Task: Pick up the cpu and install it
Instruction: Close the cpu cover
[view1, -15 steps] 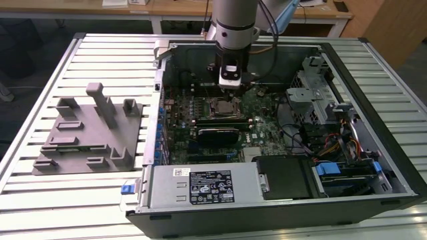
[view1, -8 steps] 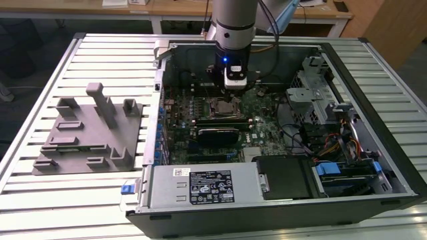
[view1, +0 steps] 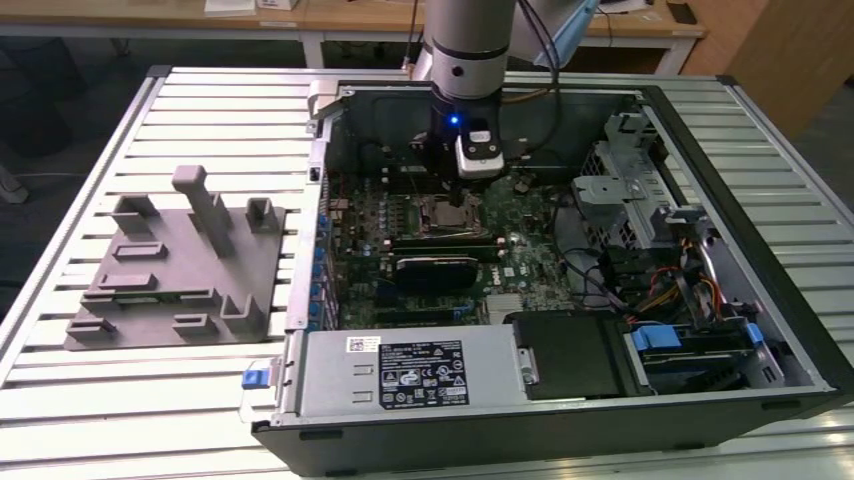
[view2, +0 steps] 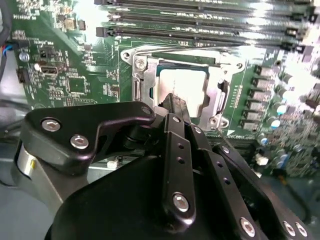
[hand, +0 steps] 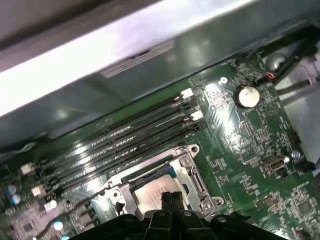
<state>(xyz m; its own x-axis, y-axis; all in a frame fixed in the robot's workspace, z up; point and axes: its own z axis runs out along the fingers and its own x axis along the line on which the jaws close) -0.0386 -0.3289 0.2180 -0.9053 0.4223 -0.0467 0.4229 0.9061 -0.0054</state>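
The cpu (view2: 183, 84) (hand: 148, 189) is a pale silver square lying flat inside the silver socket frame (view2: 139, 85) (hand: 194, 180) on the green motherboard. In both wrist views my gripper (view2: 175, 103) (hand: 171, 198) hangs just over the chip's near edge, its two black fingertips pressed together with nothing between them. Whether they touch the chip I cannot tell. In the exterior view the arm reaches down into the open computer case, and the gripper (view1: 458, 188) sits right above the socket frame (view1: 454, 215).
A grey plastic fixture (view1: 174, 265) lies on the slatted table at the exterior view's left. Inside the case are a black glossy block (view1: 434, 270), the power supply (view1: 400, 370), a drive cage (view1: 641, 200) and cables. Memory slots (hand: 125, 145) run beside the socket.
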